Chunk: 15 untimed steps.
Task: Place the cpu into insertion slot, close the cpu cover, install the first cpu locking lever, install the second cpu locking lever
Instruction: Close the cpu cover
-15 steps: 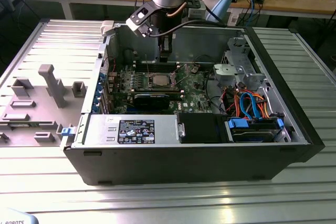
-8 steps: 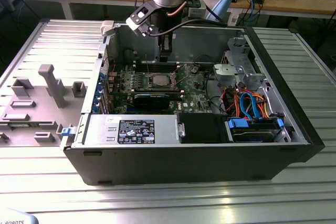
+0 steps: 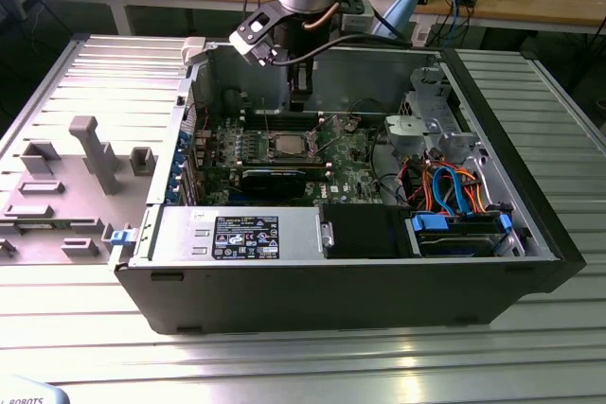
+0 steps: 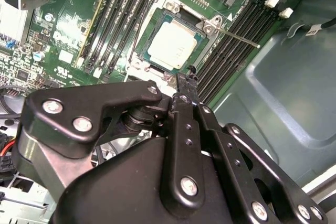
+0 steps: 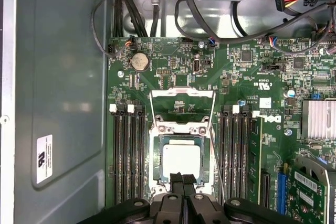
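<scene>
Cpu lies flat in the insertion slot, dull silver top up, with the socket's metal rim framing it on the green motherboard. We see the cpu cover swung open off the socket, hinged at the socket's far edge from the gripper, with bare green board showing through its square cutout. A thin locking lever runs along one side of the socket, between it and a bank of memory slots; in the second wrist view a second lever's rod reaches out over the slots on the other side, unlatched. The gripper hangs well above the socket, its two black fingers pressed together with nothing between them. The tips do not touch the socket rim. In the exterior view the arm reaches down into the open computer case, which rests on a ribbed metal table, and the gripper is above the board
</scene>
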Motion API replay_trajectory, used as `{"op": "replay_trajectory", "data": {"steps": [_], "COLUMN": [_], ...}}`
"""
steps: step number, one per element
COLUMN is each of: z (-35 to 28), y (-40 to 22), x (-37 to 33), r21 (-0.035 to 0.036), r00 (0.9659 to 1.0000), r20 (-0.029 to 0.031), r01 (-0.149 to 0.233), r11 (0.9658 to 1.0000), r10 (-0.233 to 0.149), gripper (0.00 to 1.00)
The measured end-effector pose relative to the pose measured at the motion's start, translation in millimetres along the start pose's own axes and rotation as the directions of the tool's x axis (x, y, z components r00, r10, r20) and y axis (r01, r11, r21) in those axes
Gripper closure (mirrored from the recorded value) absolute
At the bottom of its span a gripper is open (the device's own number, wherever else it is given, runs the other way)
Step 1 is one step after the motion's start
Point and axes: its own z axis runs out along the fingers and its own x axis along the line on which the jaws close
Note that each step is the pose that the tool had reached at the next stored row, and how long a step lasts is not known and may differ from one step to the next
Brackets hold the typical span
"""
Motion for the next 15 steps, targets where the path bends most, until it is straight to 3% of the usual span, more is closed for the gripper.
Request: {"op": "replay_trajectory", "data": {"steps": [15], "z": [0.2], "y": [3.5], "x": [0.0], "r21": [-0.0001], "r00": [1.0], "r20": [0.0], "r01": [0.0], "r11": [1.0], "r10": [0.0], "gripper": [0.89]}}
